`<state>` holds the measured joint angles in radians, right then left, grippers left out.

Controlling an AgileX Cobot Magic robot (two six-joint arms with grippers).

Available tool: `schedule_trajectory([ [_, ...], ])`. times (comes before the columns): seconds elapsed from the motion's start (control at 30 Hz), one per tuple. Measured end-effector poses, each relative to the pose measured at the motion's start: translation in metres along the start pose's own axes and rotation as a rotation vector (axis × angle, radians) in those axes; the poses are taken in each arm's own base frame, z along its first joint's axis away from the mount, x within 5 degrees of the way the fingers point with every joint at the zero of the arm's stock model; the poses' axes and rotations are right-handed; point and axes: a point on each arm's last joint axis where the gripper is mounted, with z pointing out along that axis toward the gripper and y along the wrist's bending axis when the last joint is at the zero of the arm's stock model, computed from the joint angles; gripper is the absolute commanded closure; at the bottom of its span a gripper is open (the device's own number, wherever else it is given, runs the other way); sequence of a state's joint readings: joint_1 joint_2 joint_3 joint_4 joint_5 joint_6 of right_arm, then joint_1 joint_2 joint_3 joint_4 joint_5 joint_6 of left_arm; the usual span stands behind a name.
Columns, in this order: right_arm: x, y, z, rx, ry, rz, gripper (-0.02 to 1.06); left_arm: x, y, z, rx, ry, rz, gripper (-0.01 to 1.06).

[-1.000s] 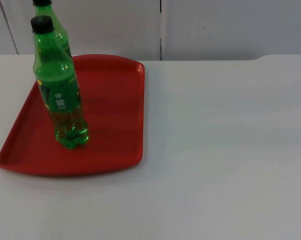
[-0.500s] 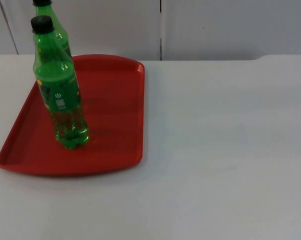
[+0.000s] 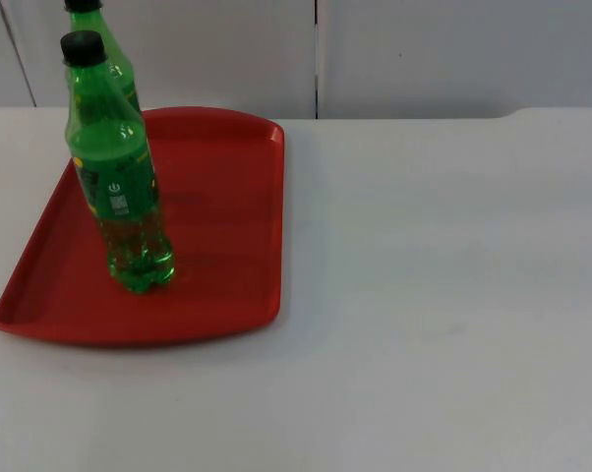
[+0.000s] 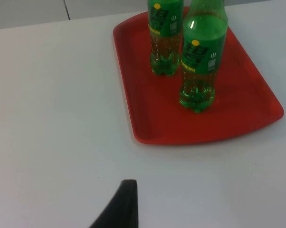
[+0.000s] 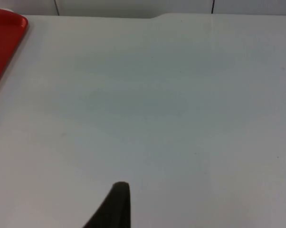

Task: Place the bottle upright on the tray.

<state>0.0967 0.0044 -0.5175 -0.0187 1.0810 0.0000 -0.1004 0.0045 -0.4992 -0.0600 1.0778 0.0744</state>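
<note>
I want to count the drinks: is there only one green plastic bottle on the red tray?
No, two green plastic bottles stand upright on the red tray: one nearer bottle and a second bottle just behind it.

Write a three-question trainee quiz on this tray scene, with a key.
1. True or false: both bottles stand upright on the tray.
2. How many bottles are on the tray? A one, B two, C three.
3. Fill in: the bottle caps are ____ in colour.

Key
1. True: the near bottle and the far bottle both stand upright on the tray.
2. B.
3. Black, as on the near bottle's cap.
</note>
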Motion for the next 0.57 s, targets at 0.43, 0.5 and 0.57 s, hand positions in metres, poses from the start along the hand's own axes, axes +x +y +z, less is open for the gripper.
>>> schedule_trajectory([
  [0.43,0.0,0.0,0.0,0.0,0.0,0.0,-0.01,0.0,0.0,0.0,-0.004,0.0,-0.002,0.0],
  [0.5,0.0,0.0,0.0,0.0,0.0,0.0,-0.01,-0.0001,-0.0001,0.0001,-0.02,0.0,-0.011,0.0],
  [0.57,0.0,0.0,0.0,0.0,0.0,0.0,-0.01,-0.0001,-0.0002,0.0002,-0.042,0.001,-0.022,0.0],
])
